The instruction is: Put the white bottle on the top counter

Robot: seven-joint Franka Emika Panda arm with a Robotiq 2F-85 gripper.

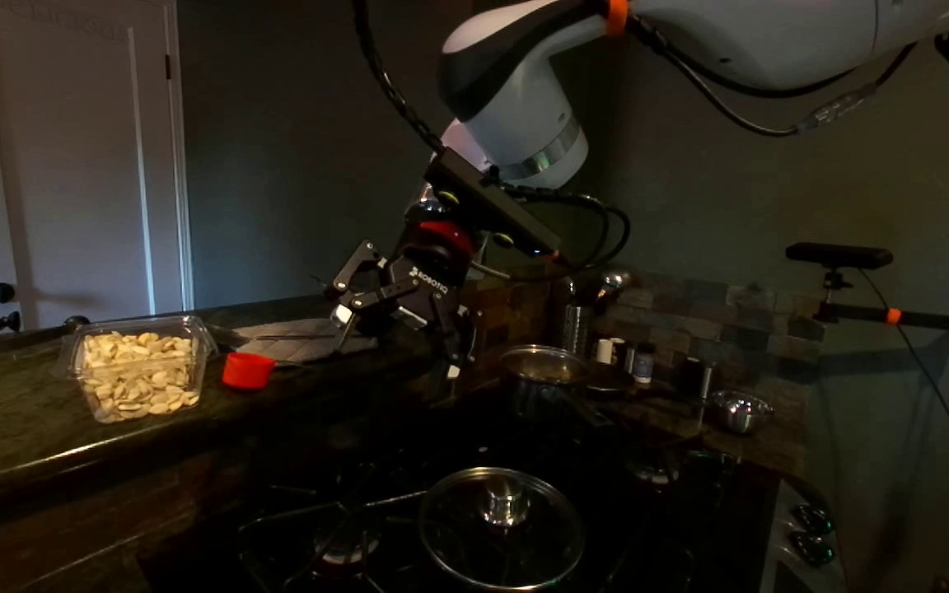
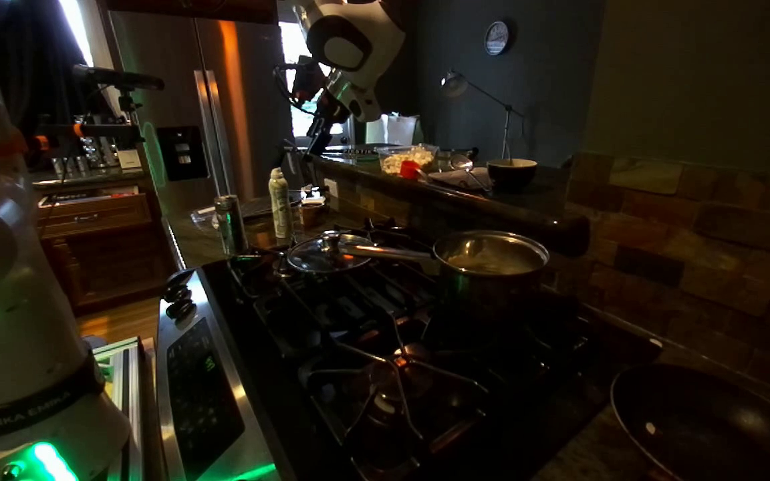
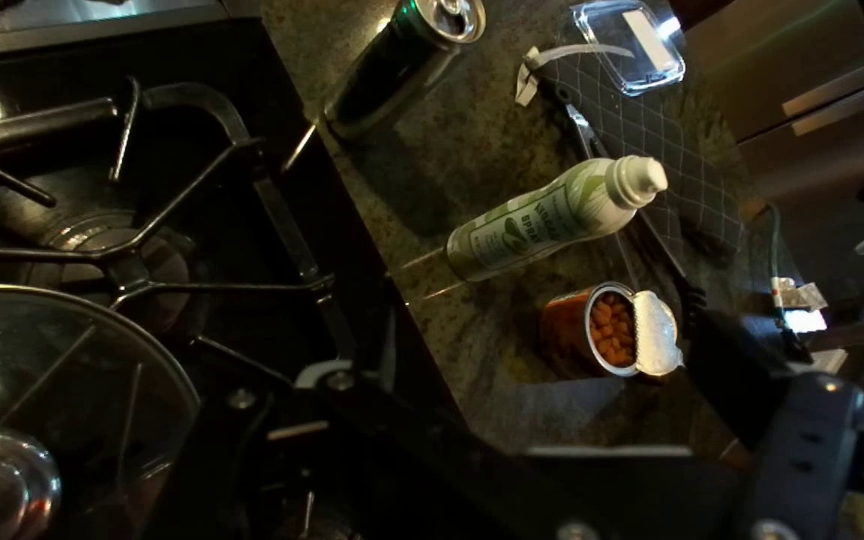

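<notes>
One white bottle (image 2: pixel 281 207) upright on the lower counter (image 3: pixel 492 142); one gripper (image 1: pixel 398 346) spread wide
In an exterior view one can (image 2: pixel 230 224) stands left, one open tin (image 2: pixel 311 214) right; the cooktop (image 3: pixel 331 202) ends just beside; the top counter (image 1: pixel 13 420) shows a bare near edge by one clear tub (image 1: pixel 69 358).

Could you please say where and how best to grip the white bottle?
Probably grip the white bottle mid-body, level from the cooktop side: it stands upright, its slim body offers more surface than the cap, and the drink can and opened can flank it.
</notes>
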